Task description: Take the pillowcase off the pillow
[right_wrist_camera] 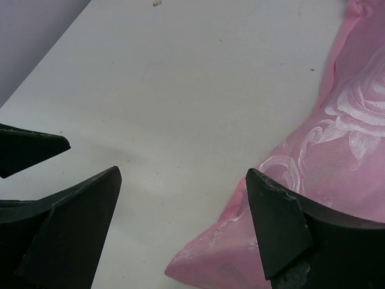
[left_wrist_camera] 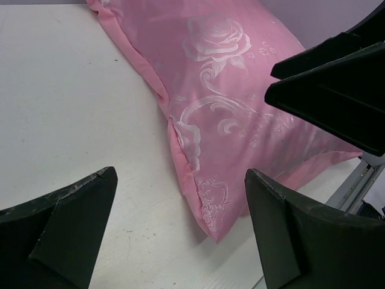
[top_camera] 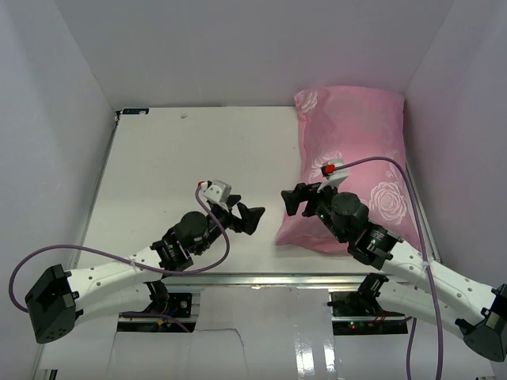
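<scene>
A white desk [top_camera: 182,174] closed in by plain pale walls [top_camera: 238,47] carries everything here. The left hand [top_camera: 247,218] and the right hand [top_camera: 293,199] face each other well above the desk. Both are spread wide and grasp nothing.

Below them lies the near left corner of the pillowcase [top_camera: 356,142], not touched. The pink cover runs along the right side of the desk to the far wall, plump and fully filled. The pillow itself is hidden inside it, and I cannot tell which end is open.

The step in hand looks like taking a first grip, with none of the removal done. It would go best if one hand pinched only the thin flat hem [left_wrist_camera: 180,144] along the left edge, where the cloth stands free of the stuffing. A deep bite would likely catch the cushion too and drag the whole bundle. The other hand should then press down on the bulk, so that the fabric slides off rather than bunching.
</scene>
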You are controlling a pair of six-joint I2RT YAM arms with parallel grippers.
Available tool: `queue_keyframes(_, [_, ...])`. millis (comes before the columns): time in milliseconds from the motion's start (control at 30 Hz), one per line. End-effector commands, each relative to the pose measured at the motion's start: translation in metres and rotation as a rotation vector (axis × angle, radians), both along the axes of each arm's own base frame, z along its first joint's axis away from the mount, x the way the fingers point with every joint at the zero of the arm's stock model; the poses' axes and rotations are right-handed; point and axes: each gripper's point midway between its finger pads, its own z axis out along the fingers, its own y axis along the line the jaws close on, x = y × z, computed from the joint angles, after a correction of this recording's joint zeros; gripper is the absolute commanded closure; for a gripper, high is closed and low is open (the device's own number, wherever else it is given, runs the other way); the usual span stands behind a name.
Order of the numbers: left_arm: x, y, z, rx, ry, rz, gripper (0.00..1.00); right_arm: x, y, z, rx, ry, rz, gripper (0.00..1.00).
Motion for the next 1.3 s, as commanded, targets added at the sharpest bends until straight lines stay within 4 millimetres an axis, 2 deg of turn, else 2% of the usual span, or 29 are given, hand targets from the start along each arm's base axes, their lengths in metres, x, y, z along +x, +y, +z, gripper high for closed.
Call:
queue_keyframes(0, [-0.004,-0.005,0.003,-0.005,-0.02,-0.036,0.02,0.003,-0.004,0.019,0.064,-0.039,-0.034,0.1])
queue_keyframes(333, [-0.003,-0.011,-0.006,0.022,-0.018,-0.052,0.02,0.001,-0.024,0.029,0.113,-0.059,-0.108,0.1])
queue_keyframes(433, [-0.011,-0.025,-0.011,0.048,-0.03,-0.139,0.02,0.001,-0.039,0.037,0.14,-0.061,-0.176,0.1])
queue_keyframes(467, [-0.025,-0.039,-0.012,0.058,-0.041,-0.259,0.02,0.0,-0.044,0.034,0.126,-0.049,-0.191,0.1])
queue_keyframes(533, [-0.034,-0.06,-0.021,0.092,-0.02,-0.367,0.02,-0.004,-0.048,0.05,0.148,-0.073,-0.18,0.1])
queue_keyframes(567, [-0.042,-0.069,-0.026,0.09,0.005,-0.426,0.02,-0.007,-0.05,0.05,0.124,-0.07,-0.17,0.1])
queue_keyframes(633, [-0.038,-0.079,-0.043,0.119,0.055,-0.438,0.02,-0.013,-0.054,0.065,0.142,-0.086,-0.152,0.1])
queue_keyframes(733, [-0.029,-0.094,-0.062,0.16,0.095,-0.442,0.02,-0.021,-0.06,0.072,0.135,-0.101,-0.129,0.1])
queue_keyframes(833, [-0.028,-0.11,-0.071,0.169,0.132,-0.481,0.02,-0.028,-0.066,0.075,0.148,-0.119,-0.118,0.1])
queue_keyframes(1033, [-0.025,-0.124,-0.086,0.178,0.194,-0.499,0.02,-0.038,-0.071,0.072,0.191,-0.123,-0.091,0.1])
queue_keyframes(1133, [-0.028,-0.126,-0.098,0.203,0.229,-0.518,0.13,-0.039,-0.072,0.071,0.197,-0.124,-0.091,0.1])
queue_keyframes(1167, [-0.027,-0.129,-0.1,0.209,0.241,-0.518,0.31,-0.039,-0.072,0.072,0.198,-0.126,-0.096,0.1])
queue_keyframes(1233, [-0.026,-0.127,-0.11,0.243,0.276,-0.508,0.48,-0.038,-0.072,0.071,0.195,-0.123,-0.095,0.09])
queue_keyframes(1267, [-0.025,-0.128,-0.113,0.252,0.286,-0.502,0.53,-0.038,-0.071,0.071,0.194,-0.122,-0.091,0.09])
